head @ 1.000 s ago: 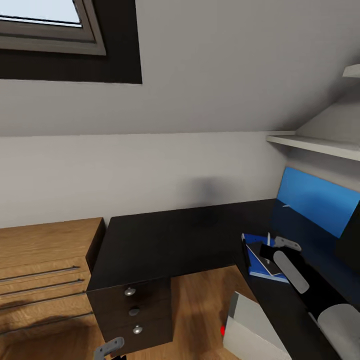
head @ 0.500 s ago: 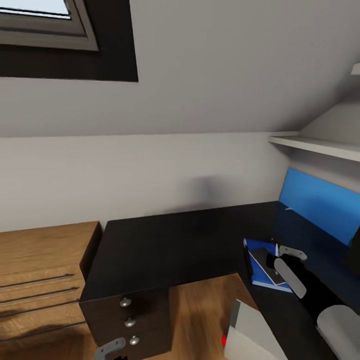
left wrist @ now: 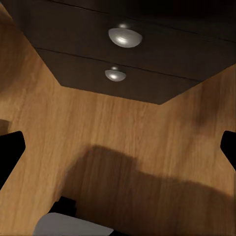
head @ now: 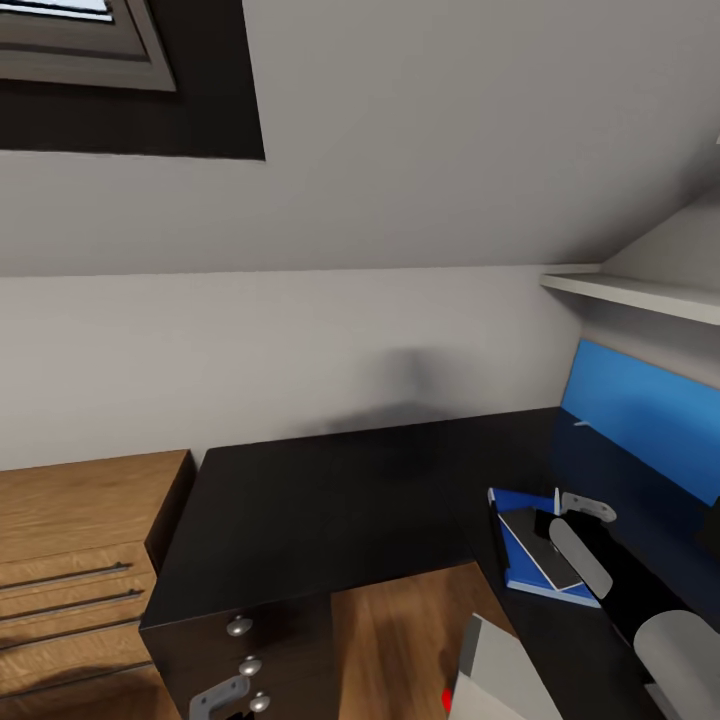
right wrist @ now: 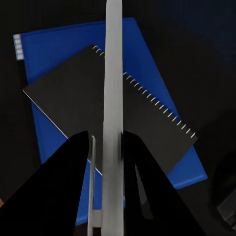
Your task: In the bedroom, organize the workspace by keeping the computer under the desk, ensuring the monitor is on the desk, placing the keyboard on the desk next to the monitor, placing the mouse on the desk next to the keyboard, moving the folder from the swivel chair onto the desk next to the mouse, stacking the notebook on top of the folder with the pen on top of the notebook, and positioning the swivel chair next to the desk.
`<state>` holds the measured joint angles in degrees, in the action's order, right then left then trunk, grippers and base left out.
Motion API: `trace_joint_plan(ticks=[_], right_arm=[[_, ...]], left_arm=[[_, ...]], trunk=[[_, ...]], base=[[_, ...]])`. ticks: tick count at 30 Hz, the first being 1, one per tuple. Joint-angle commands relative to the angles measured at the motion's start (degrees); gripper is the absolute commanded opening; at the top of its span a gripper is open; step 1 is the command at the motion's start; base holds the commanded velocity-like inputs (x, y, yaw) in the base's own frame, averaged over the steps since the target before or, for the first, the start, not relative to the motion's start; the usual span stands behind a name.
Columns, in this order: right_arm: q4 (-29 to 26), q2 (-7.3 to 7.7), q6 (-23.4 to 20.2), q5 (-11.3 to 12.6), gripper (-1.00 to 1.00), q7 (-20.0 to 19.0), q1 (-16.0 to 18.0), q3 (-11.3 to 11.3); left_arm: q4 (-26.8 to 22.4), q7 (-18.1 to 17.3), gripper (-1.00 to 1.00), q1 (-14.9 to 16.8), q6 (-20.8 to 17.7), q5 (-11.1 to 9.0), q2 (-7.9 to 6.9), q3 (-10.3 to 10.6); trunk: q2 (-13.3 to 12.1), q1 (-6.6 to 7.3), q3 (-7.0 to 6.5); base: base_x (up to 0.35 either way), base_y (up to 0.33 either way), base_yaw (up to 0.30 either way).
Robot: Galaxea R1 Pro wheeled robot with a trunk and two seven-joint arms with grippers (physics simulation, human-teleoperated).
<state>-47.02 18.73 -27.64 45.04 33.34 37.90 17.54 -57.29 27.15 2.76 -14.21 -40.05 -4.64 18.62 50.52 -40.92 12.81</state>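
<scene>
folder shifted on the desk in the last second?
No. The folder keeps its place by the desk's inner edge; the camera moved, not the folder.

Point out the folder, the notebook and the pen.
folder (right wrist: 59, 46): right wrist view, on its bare blue cover beyond the notebook.
notebook (right wrist: 73, 105): right wrist view, on the middle of its dark cover.
pen (right wrist: 113, 78): right wrist view, on the white shaft held upright in the right claw.

A pale sloped wall (head: 400, 150) rises to a dark-framed window (head: 120, 90). A white shelf (head: 640, 295) juts out at right. A light wooden drawer cabinet (head: 70, 540) stands on warm wood floor (head: 400, 640).
</scene>
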Motion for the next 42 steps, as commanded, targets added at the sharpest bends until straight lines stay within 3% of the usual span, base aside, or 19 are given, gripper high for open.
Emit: trace_joint_plan(ticks=[1, 5, 42], right_arm=[[-0.1, 0.08, -0.1, 0.4, -1.0, 0.5, 0.1, 0.3], [-0.1, 0.08, -0.1, 0.4, -1.0, 0.5, 0.1, 0.3], [-0.2, -0.09, -0.1, 0.3, -1.0, 0.5, 0.1, 0.4]], left_arm=[[-0.1, 0.5, 1.0, 0.0, -0.1, -0.4, -0.02, 0.2], [-0.1, 0.5, 1.0, 0.0, 0.0, -0.3, 0.05, 0.3], [-0.1, 0.5, 1.0, 0.0, 0.0, -0.4, 0.16, 0.4]], trunk=[[0.1, -0.01, 0.09], [0.1, -0.01, 0.09], [14.9, -8.14, 6.73]], base=[[0.011, -0.008, 0.0], [0.005, -0.003, 0.0], [0.0, 0.0, 0.0]])
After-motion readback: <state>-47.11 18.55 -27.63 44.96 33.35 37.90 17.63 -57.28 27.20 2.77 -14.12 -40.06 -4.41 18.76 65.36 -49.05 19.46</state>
